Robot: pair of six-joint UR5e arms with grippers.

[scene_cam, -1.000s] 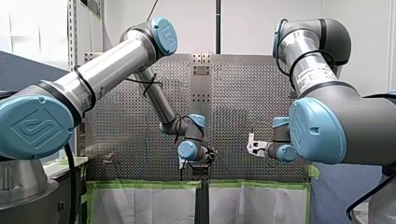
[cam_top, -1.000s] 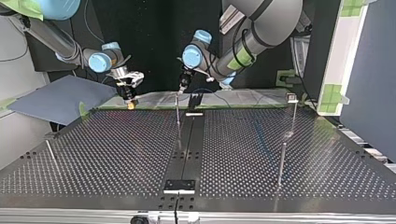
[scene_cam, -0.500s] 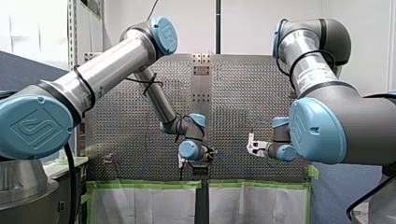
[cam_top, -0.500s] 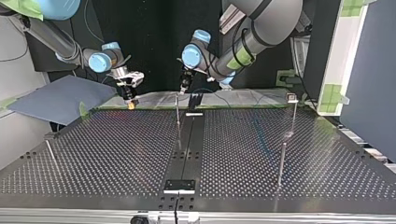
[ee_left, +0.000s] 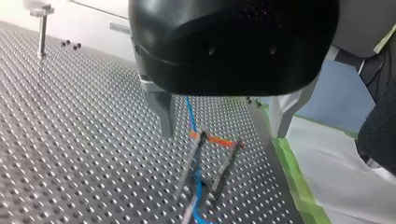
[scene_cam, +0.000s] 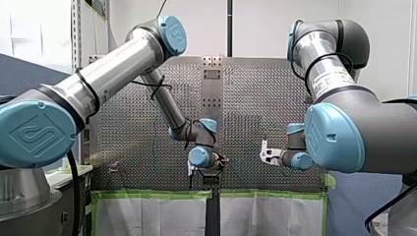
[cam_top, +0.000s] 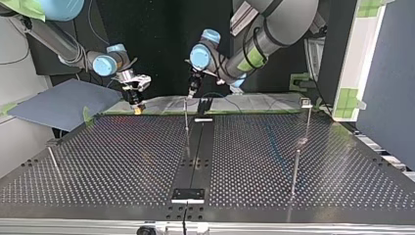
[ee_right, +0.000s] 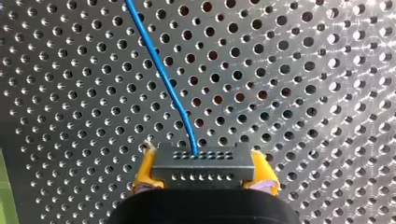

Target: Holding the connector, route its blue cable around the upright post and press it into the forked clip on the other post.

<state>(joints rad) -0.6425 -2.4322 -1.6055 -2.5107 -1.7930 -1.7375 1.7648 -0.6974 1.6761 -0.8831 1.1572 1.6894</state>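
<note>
A dark grey connector [ee_right: 203, 163] sits between the yellow pads [ee_right: 144, 175] of my right gripper [ee_right: 204, 176], which is shut on it. Its blue cable [ee_right: 161, 77] leads away over the perforated table. In the top view my right gripper [cam_top: 137, 104] hangs near the far edge, at the left. My left gripper [ee_left: 223, 133] stands open, its metal fingers [ee_left: 163, 112] either side of the forked clip [ee_left: 197, 151] with orange tips. The blue cable [ee_left: 190, 111] runs down between the clip's prongs. In the top view my left gripper [cam_top: 192, 92] hovers just above that thin post [cam_top: 186, 117].
More thin posts stand on the table: one with a capped top [cam_top: 307, 115] at the top view's right, one nearer the camera [cam_top: 295, 171], and a leaning one [cam_top: 52, 160] at the left. A black strip [cam_top: 195, 152] runs down the table's middle. Green tape [scene_cam: 152, 194] lines the edge.
My left arm's wrist has stayed still over the forked post. My right arm and the connector have stayed where they were.
</note>
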